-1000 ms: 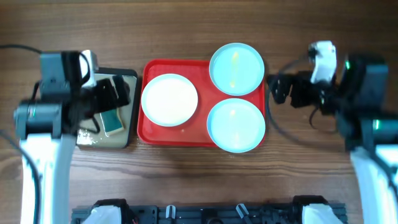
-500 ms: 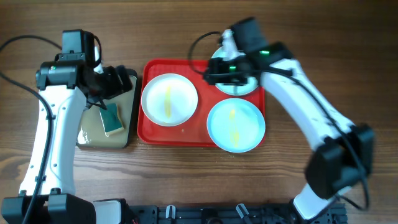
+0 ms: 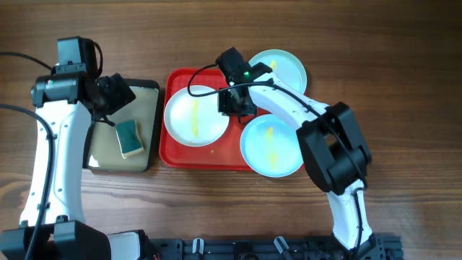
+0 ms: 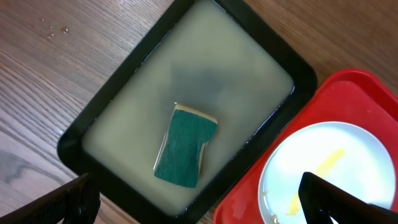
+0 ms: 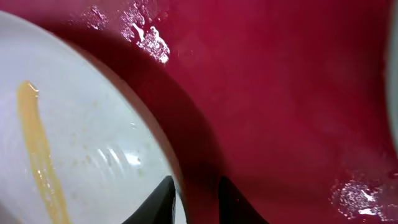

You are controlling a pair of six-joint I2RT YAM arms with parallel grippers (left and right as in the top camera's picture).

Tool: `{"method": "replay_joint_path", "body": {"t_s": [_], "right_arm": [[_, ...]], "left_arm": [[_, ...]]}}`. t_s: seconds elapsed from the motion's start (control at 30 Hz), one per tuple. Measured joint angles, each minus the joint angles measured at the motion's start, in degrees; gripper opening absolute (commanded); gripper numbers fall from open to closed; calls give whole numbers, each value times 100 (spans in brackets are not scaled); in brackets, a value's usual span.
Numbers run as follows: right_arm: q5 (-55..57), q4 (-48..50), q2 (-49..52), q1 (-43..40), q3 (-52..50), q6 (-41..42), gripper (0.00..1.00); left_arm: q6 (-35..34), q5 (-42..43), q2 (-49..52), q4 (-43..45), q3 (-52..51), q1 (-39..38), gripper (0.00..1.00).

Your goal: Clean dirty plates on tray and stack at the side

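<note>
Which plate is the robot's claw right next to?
The white plate, at the tray's left end. The right gripper sits at its rim; the two blue plates lie farther right.

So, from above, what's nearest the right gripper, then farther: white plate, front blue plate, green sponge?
1. White plate, rim at the right gripper.
2. Front blue plate, close by on the red tray.
3. Green sponge, far off in the black tray.

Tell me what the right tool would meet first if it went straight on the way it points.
The right tool would likely meet the rim of the round white plate first, then the red plastic tray; depth is unclear.
</note>
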Motion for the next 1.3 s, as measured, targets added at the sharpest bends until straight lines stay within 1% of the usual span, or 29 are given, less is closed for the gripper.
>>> {"method": "replay_joint_path", "body": {"t_s": [0.03,0.07,0.1,0.17,0.2,0.23,0.27,0.33,0.37,0.4,0.47,0.53,0.63,0.7,0.77,0.83,0.87,0.93,0.97,1.0,1.03,1.07,1.1,1.2,1.3], "right_arm": [[4,28,0,0,0,7,24],[4,46,0,0,0,24,15],[4,85,0,0,0,44,5],[-24,153,28,0,0,74,5],[-46,153,31,4,11,83,5],[-44,155,31,17,17,83,5],[-46,155,31,17,20,81,5],[-46,153,31,17,20,81,5],[-46,153,31,17,20,81,4],[-46,153,31,17,20,83,5],[-46,155,31,17,20,87,4],[-46,157,31,17,20,90,5],[-46,157,31,17,20,90,5],[-46,157,31,17,20,98,5],[-46,157,31,17,20,105,5],[-46,160,31,17,20,107,4],[-46,160,31,17,22,105,5],[-46,162,31,17,20,107,5],[-46,162,31,17,20,107,5],[-46,162,31,17,20,107,5],[-46,166,31,17,20,107,5],[-46,173,31,17,20,107,5],[-46,175,31,17,20,107,4],[-46,175,31,17,20,107,4],[-87,197,31,15,20,105,5]], "left_arm": [[0,-2,4,79,-131,0,90],[11,-2,4,118,-203,0,87],[63,-11,11,164,-299,0,77],[299,-22,24,328,-501,0,69],[345,-24,28,358,-555,0,72],[481,-66,33,579,-761,0,75],[522,-74,39,719,-855,0,75],[566,-133,48,1311,-1250,0,65],[584,-153,68,1499,-1469,0,54],[573,-170,98,1648,-1657,0,50],[337,-170,201,1832,-1974,0,48],[46,-142,313,1902,-2157,0,48],[-109,-131,494,1976,-2238,0,42],[-151,-120,667,2100,-2247,0,41],[-144,-101,883,2267,-2247,0,41],[7,-24,1016,2420,-2251,0,41],[166,50,1091,2562,-2251,0,40],[291,118,1202,2640,-2251,2,38],[319,142,1248,2667,-2251,2,36],[350,164,1309,2704,-2249,0,29],[374,179,1333,2710,-2245,2,19],[409,203,1344,2719,-2245,2,6],[422,247,1355,2745,-2245,0,4],[455,337,1377,2776,-2234,-4,4],[455,352,1377,2601,-2142,-4,4]]}}
